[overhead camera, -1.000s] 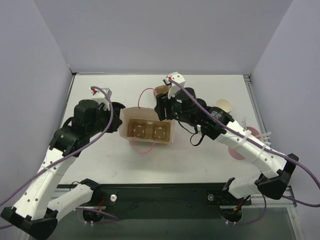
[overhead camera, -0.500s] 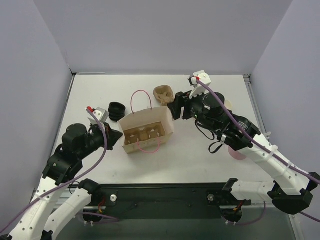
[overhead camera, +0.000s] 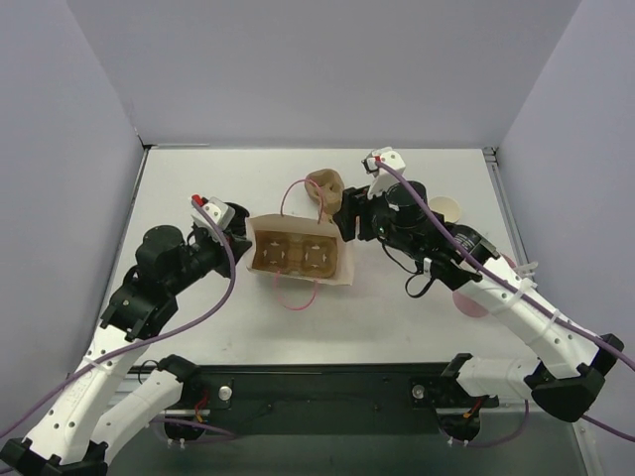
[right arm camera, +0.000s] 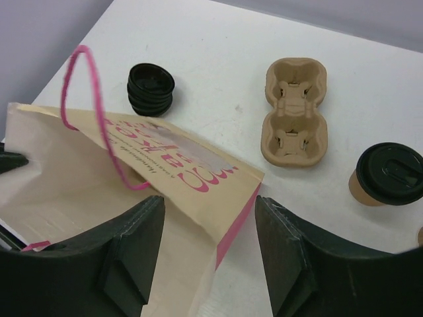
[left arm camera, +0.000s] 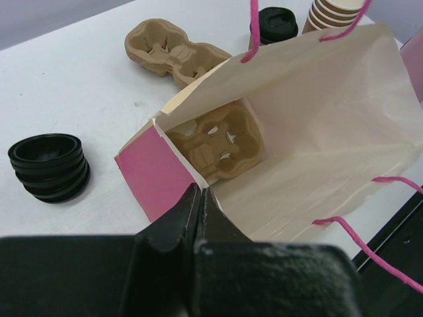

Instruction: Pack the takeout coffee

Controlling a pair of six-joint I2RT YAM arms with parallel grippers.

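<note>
Pinching the rim of the cream paper bag [left arm camera: 324, 119] at its pink-sided end with the left gripper [left arm camera: 199, 197], fingers pressed fully together on the paper, the bag's mouth gaping wide at mid-table. Straddling the opposite end of that bag with the right gripper [right arm camera: 208, 214], pincer spread wide to either side of the pink gusset and clamping nothing; impossible to tell whether either pad is brushing the paper. Showing, down inside the bag, a two-well pulp cup holder [left arm camera: 215, 142] lying flat on the bottom. Showing too the takeout coffee [right arm camera: 388, 175], brown cup under a round black lid, standing upright on the white table [right arm camera: 218, 39] outside the bag, beyond the right gripper, just beside a second pulp cup holder [right arm camera: 295, 112] and, in the left wrist view, close to a stack of lidless tan cups [left arm camera: 334, 13]. Catching also a stack of loose black lids [left arm camera: 49, 165] resting on the table off the bag's left-gripper end, well apart from the coffee. Catching pink cord handles [left arm camera: 253, 26] arching up from the bag's long sides.
</note>
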